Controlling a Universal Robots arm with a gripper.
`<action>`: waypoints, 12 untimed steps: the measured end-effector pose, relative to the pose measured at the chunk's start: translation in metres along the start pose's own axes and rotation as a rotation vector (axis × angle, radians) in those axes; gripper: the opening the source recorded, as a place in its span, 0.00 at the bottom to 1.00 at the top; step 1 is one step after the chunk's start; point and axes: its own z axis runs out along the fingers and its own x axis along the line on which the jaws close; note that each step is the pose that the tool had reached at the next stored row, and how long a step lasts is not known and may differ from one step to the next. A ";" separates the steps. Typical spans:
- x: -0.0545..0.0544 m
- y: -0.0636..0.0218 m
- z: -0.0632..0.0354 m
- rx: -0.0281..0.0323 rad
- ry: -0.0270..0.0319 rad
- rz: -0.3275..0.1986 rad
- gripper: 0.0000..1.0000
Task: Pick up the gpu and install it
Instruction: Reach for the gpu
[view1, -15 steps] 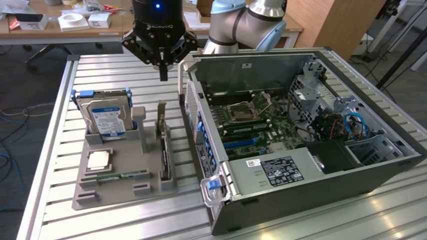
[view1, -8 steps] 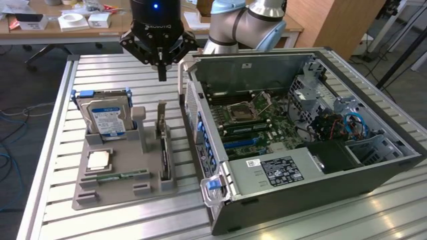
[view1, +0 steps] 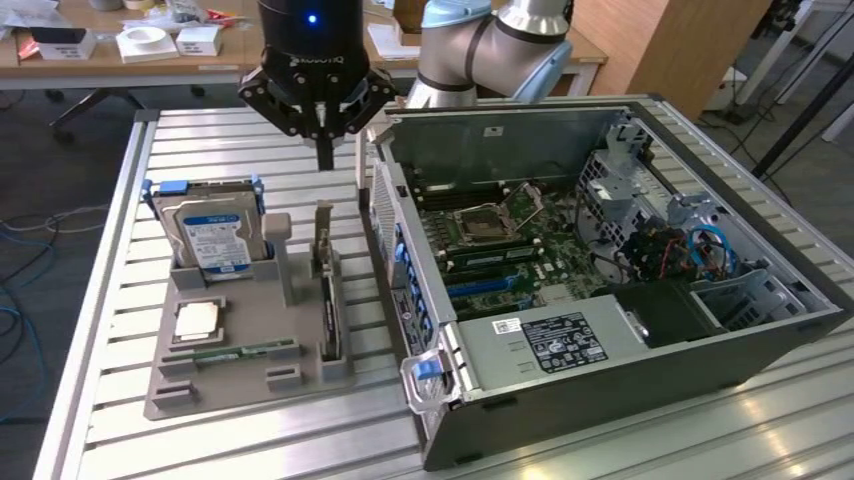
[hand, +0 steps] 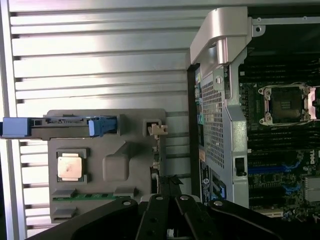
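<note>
Gripper (view1: 324, 152) hangs above the slatted table (view1: 120, 250), fingers pressed together to one point w/ nothing btw them, so it's empty. The gpu (view1: 327, 290) is below it, apart from the fingertips, no contact. The card stands on its long edge in a slot of the grey tray (view1: 174, 385), along the tray edge that faces the PC case (view1: 641, 360). It's just beside the case wall. The fingertips sit over approx the far end of that slot as the exterior view shows it; the rest of the card runs from there toward the table's near edge. In the wrist view the closed fingers line up w/ the card's thin top edge.

The tray lies on the table toward the edge on the exterior view's left. The case takes the side on the exterior view's right, lying w/ its open side up and the motherboard (view1: 534, 260) showing.

Count:
- 1 gpu, in its slot
- 1 HDD (view1: 207, 235), silver w/ blue label, upright at the tray's far corner on the exterior view's left
- 1 CPU chip (view1: 198, 320), flat, mid tray
- 1 mem stick (view1: 240, 352), green, on its long edge, toward the tray's near edge
- 1 tray, 1 PC case, 1 gripper
</note>
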 end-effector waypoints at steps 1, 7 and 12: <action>0.000 -0.0020 -0.0001 0.0000 0.0000 0.000 0.10; 0.000 -0.0121 -0.0005 0.0000 0.0000 0.000 0.10; 0.001 -0.0231 -0.0010 -0.0001 0.0000 0.000 0.10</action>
